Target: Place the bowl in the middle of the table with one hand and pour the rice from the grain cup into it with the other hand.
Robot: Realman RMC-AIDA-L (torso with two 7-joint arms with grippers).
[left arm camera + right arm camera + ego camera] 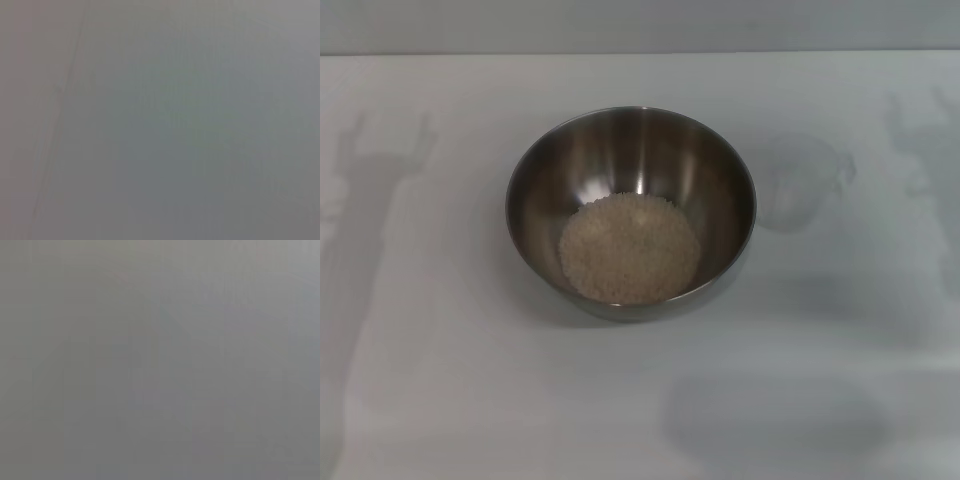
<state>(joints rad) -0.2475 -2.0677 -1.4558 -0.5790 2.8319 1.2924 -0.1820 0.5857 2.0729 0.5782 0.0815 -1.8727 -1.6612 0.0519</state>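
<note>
The stainless-steel bowl [630, 210] stands upright in the middle of the white table [440, 380] in the head view. A round pale heap of rice [630, 248] lies in its bottom. The translucent grain cup [798, 182] stands on the table just to the right of the bowl, apart from it, and looks empty. Neither gripper shows in any view; only faint arm shadows fall on the table at the far left and far right. Both wrist views show only plain grey surface.
The table's far edge meets a grey wall along the top of the head view [640, 50]. Soft shadows lie on the tabletop at the left, right and front right.
</note>
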